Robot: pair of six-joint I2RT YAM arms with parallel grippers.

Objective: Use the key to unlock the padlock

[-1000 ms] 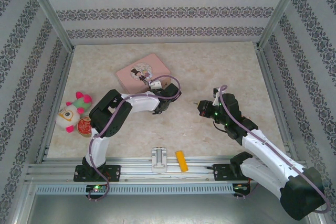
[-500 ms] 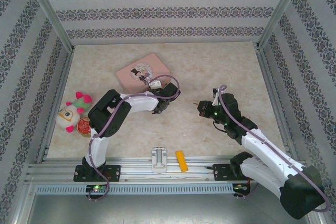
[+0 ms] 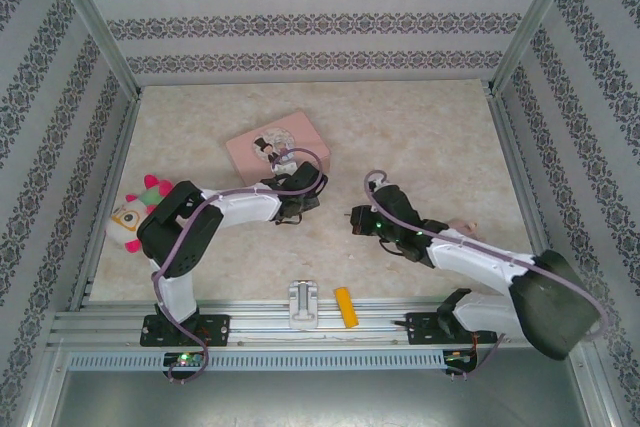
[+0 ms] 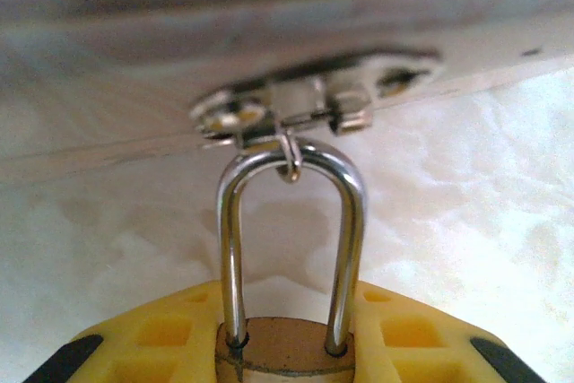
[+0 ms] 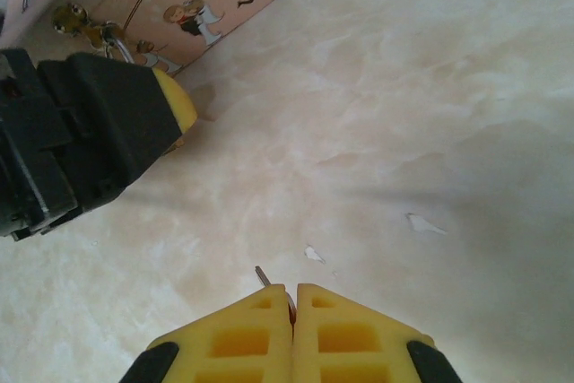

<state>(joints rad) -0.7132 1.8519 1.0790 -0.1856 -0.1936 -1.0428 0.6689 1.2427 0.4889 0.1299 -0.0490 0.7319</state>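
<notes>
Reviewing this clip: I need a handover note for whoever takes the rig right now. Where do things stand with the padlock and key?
Left gripper: shut on the padlock body. Its shackle is seated at both legs and hooked through a ring on the pink tin.
Right gripper: shut on the key, a thin tip sticking out.
Done: both things are gripped, and the grippers face each other with a gap between them.
Left: bring the key to the keyhole (not visible), insert, turn, free the shackle.
</notes>
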